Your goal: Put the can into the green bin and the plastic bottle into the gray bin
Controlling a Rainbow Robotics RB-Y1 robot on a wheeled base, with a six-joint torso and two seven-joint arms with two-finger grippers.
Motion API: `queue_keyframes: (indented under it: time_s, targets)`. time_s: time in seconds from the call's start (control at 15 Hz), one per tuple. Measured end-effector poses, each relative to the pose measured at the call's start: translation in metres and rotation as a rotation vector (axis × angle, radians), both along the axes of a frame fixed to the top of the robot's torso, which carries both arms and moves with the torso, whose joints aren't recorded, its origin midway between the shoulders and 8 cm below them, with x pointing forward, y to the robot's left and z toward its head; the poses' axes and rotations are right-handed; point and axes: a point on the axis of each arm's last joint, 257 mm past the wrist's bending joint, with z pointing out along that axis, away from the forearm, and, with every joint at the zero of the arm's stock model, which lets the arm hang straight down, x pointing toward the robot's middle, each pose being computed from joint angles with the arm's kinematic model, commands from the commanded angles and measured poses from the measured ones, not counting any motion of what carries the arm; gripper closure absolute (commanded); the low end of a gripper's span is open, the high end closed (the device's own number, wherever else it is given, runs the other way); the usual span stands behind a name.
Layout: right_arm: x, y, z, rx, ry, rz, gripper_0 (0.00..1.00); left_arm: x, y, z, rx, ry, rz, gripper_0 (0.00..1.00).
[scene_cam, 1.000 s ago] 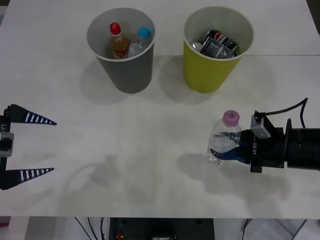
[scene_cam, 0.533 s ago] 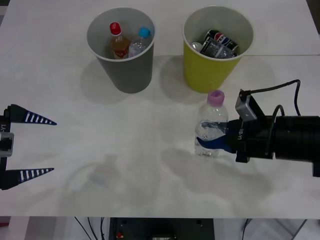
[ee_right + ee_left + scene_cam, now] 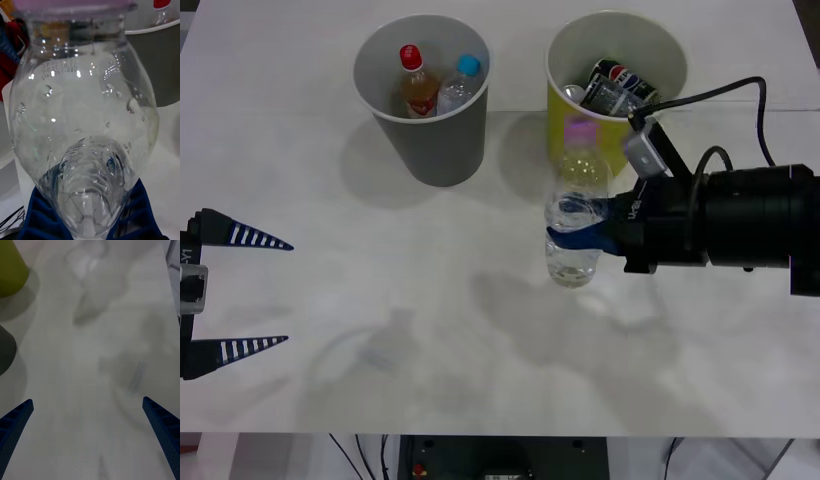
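Note:
My right gripper [image 3: 580, 235] is shut on the plastic bottle [image 3: 574, 225], clear with a pink cap, and holds it upright above the table in front of the green bin [image 3: 600, 140]. Up close, the plastic bottle [image 3: 84, 123] rests between the blue fingers [image 3: 37, 213]. The green bin holds crushed cans [image 3: 612, 88]. The gray bin [image 3: 430, 130] stands at the back left with a red-capped bottle and a blue-capped bottle inside. My left gripper [image 3: 235, 292] rests open at the table's left edge, and its wrist view shows the left gripper [image 3: 90, 435] open over bare table.
The white table [image 3: 430, 330] is bare between the two arms and in front of the bins. A black cable [image 3: 725, 95] arcs from the right wrist past the green bin. The green bin [image 3: 11, 270] and gray bin [image 3: 5, 348] edges appear in the left wrist view.
The right gripper has lifted the plastic bottle and carried it leftward and toward the back, from the front right of the table up close to the green bin. The left arm stayed still.

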Motion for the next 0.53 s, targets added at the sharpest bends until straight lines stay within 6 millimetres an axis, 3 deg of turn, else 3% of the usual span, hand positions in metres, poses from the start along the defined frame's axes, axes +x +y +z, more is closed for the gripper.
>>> queue_keyframes:
  time_s: [0.53]
  targets:
    - [0.023,0.029,0.064,-0.072,-0.063,0.036,1.0,0.0,0.0,0.0,0.0,0.0,0.0,0.0]
